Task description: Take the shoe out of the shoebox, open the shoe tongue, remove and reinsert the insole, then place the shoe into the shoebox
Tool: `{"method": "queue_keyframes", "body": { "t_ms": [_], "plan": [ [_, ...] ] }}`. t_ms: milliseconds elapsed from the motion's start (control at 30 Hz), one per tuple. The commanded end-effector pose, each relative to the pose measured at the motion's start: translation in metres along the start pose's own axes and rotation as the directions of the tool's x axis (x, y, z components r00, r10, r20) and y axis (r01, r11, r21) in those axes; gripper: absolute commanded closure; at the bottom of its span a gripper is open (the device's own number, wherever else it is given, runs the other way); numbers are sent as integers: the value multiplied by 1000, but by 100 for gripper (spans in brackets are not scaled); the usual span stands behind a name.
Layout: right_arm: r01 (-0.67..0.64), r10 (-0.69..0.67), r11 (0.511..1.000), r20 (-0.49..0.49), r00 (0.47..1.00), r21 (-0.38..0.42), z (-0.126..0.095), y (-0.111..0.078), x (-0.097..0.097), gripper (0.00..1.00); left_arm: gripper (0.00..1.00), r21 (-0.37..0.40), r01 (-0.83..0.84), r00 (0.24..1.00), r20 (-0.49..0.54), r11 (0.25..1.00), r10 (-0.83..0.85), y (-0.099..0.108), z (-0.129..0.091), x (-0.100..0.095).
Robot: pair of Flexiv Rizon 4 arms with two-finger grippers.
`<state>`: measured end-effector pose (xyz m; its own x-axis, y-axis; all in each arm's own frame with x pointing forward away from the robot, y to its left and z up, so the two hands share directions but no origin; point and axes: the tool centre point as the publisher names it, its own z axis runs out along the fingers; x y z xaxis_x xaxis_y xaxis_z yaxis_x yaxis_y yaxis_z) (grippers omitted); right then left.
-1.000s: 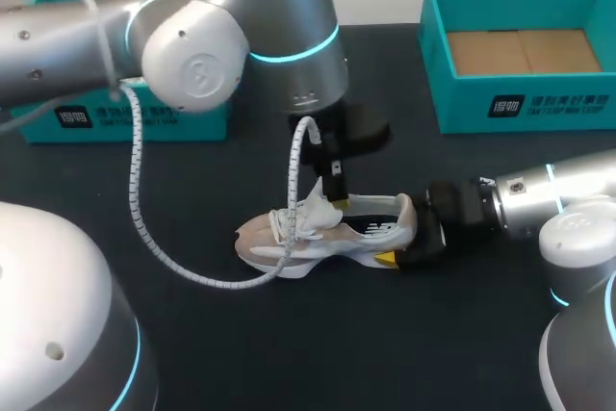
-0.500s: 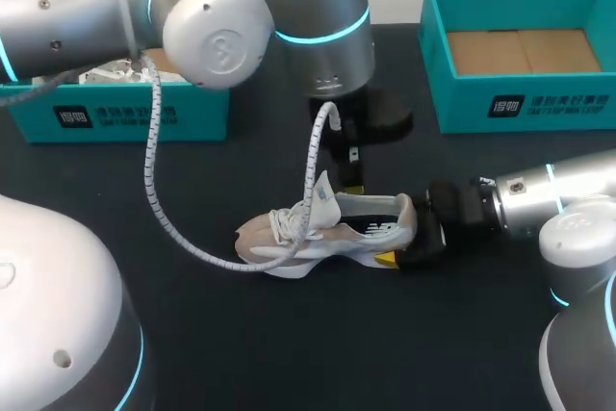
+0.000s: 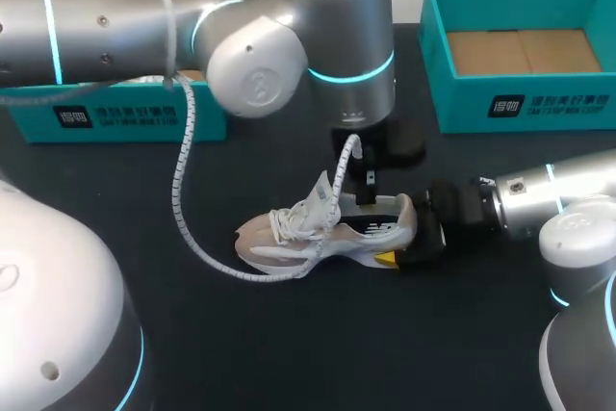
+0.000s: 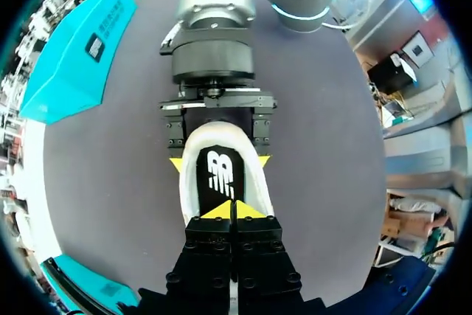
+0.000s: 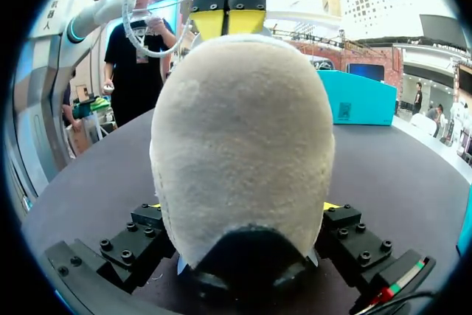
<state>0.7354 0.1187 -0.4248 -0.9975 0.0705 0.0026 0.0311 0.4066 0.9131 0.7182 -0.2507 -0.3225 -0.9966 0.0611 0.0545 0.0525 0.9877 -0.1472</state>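
A white and beige shoe [image 3: 322,230] lies on its sole at the middle of the black table, toe to the left, tongue [image 3: 323,194] raised. My right gripper [image 3: 409,238] is shut on the shoe's heel [image 5: 243,130], one finger [image 5: 140,237] on each side. My left gripper [image 3: 366,192] hangs over the shoe's opening. Its yellow tips [image 4: 234,210] are shut, with nothing showing between them. They sit well above the black insole [image 4: 220,173]. In the left wrist view my right gripper [image 4: 219,161] shows beyond the heel.
An open teal shoebox [image 3: 525,103] with a brown floor stands at the back right. Another teal box [image 3: 125,115] stands at the back left, partly behind my left arm. The left arm's white coiled cable [image 3: 192,238] hangs in the air above the table.
My left arm has swung right, carrying its shut gripper from the tongue to above the shoe's opening. The shoe and right arm have kept still.
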Motion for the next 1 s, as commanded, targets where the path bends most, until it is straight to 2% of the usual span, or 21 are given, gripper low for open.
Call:
{"method": "queue_keyframes", "body": {
  "t_ms": [33,267,300,600,800,1000],
  "plan": [
    [-1,1,1000,1,1000,3,0,-2,-1,100,100,1,-2,1000,15,1000,2,0,2,6],
    [-1,1,1000,1,1000,3,0,-2,-1,100,100,1,-2,1000,15,1000,2,0,2,6],
    [-1,1,1000,1,1000,3,0,-2,-1,100,100,-28,-9,1000,5,1000,9,-1,9,6],
    [-1,1,1000,1,1000,3,0,-2,-1,100,100,-59,-33,999,-42,998,31,-5,38,5],
    [-1,1,1000,1,1000,3,0,-2,-1,100,100,-82,-41,996,-81,996,34,0,53,1],
    [-1,1,1000,1,1000,3,0,-2,-1,100,100,-80,-83,987,-143,993,71,14,54,1]
  ]
}}
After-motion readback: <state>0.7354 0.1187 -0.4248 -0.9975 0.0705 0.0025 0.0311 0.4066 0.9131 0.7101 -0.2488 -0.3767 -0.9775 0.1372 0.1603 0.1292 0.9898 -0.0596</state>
